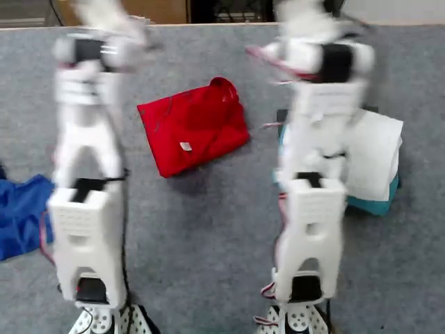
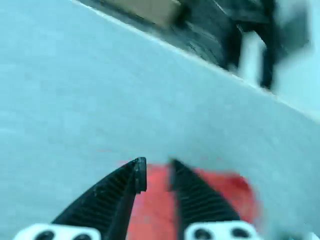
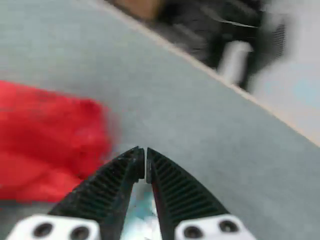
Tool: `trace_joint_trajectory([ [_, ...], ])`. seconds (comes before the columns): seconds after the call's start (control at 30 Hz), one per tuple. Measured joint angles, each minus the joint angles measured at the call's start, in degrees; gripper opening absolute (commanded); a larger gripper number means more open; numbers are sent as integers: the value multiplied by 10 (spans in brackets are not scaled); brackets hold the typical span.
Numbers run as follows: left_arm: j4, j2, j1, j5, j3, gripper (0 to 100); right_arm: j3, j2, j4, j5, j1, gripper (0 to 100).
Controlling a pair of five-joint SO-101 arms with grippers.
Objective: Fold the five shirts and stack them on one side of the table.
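Take the red shirt [image 1: 191, 129] as your landmark. It lies folded on the grey table [image 1: 208, 243], about midway across and closer to the far edge [image 1: 208, 24] than to the arms' bases.

Well to its left, at the table's left side, a blue shirt [image 1: 21, 216] lies crumpled and runs out of the high view. Your left arm [image 1: 87, 202] stands between the blue shirt and the red one. Its wrist view gives you the left gripper [image 2: 156, 167]: the fingers stand a little apart with nothing between them, and red cloth shows past the tips.

The red shirt carries a small white tag [image 1: 185, 146] near its front fold, with any print too small to read. In front of the red shirt, bare grey table runs between the two arms. Behind it, a narrower bare strip reaches the far edge.

Just right of the red shirt stands your right arm [image 1: 316, 209]. Beyond that arm, a folded white shirt [image 1: 379, 149] lies on a teal shirt [image 1: 368, 203], with a margin of table on the stack's right.

The right wrist view gives you the right gripper [image 3: 145, 156]. Its tips are closed together on nothing, with the red shirt off to one side and pale cloth showing between the finger bases.
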Motion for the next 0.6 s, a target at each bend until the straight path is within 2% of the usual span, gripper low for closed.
trace_joint_trajectory([
  [0.13,53,-3,-149,-66,-11,29,75,76,-78,-62,-134,16],
  [0.27,62,-3,-249,-125,65,29,98,151,-163,-91,-211,17],
  [0.37,62,-19,-268,-144,175,29,105,210,-195,-76,-242,15],
  [0.47,58,-77,-278,-151,301,29,105,249,-196,-64,-242,15],
  [0.6,-26,-211,-275,-157,484,29,91,263,-178,-60,-231,15],
])
